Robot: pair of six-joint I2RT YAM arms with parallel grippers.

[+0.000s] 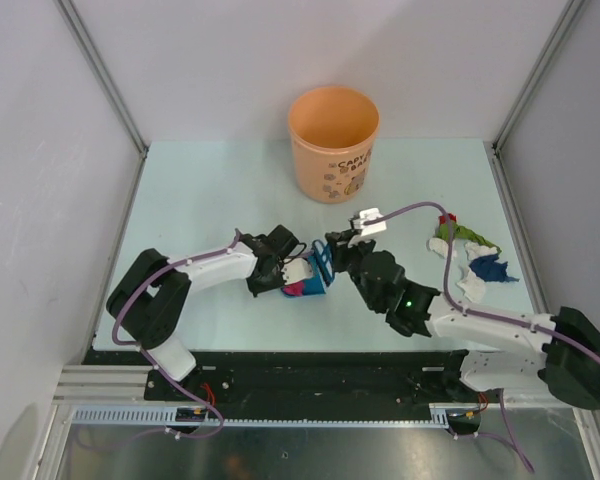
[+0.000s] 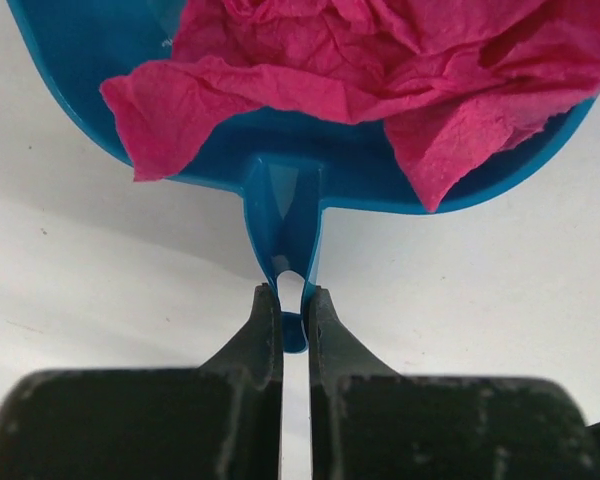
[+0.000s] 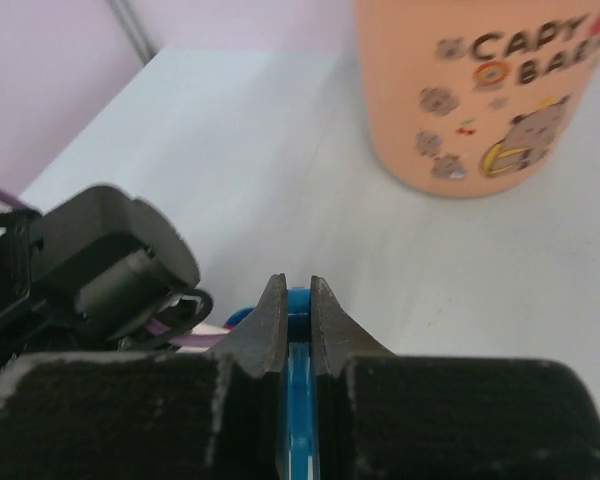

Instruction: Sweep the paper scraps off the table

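Near the table's (image 1: 210,190) middle, my left gripper (image 1: 284,272) is shut on the handle of a blue dustpan (image 1: 310,283). In the left wrist view the left gripper (image 2: 293,318) pinches that handle (image 2: 285,240), and crumpled magenta paper (image 2: 380,60) fills the dustpan (image 2: 280,170). Just right of the pan, my right gripper (image 1: 336,252) is shut on a small blue brush (image 1: 322,262); the right gripper (image 3: 298,300) clamps its blue handle (image 3: 299,330). More paper scraps (image 1: 472,255), green, red, blue and white, lie at the right.
An orange bucket (image 1: 333,143) stands upright at the back centre, also large in the right wrist view as the bucket (image 3: 470,90). The left arm's black wrist (image 3: 100,270) sits close on the left of the right gripper. Grey walls enclose three sides; a black rail (image 1: 310,370) runs along the near edge.
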